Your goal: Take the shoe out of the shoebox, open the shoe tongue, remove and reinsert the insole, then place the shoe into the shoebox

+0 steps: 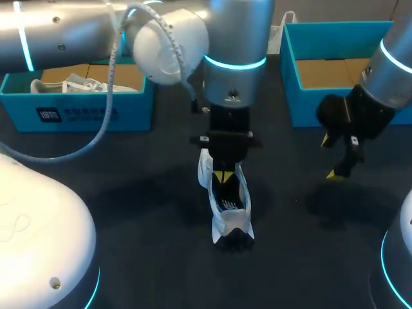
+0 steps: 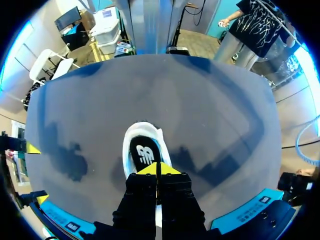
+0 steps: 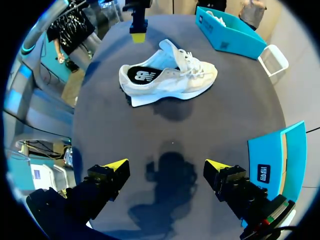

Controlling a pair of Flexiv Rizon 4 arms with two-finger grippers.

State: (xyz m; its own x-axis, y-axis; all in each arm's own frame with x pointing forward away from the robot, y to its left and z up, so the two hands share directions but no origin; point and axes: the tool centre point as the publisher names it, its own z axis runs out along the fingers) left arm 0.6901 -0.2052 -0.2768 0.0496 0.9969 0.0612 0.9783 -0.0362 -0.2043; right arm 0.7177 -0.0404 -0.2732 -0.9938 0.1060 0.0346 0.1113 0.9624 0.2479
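One shoe (image 1: 228, 206) lies mid-frame, long axis up-down, right under the left pincer (image 1: 223, 175), its tips pressed together; the spread right pincer (image 1: 330, 158) hangs well apart at right.

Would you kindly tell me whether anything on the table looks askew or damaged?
Nothing stands out. The shoe stands upright on its sole on the table, its insole lying flat inside. The left claw hangs shut over the shoe's opening, and the right claw is open, clear of it.
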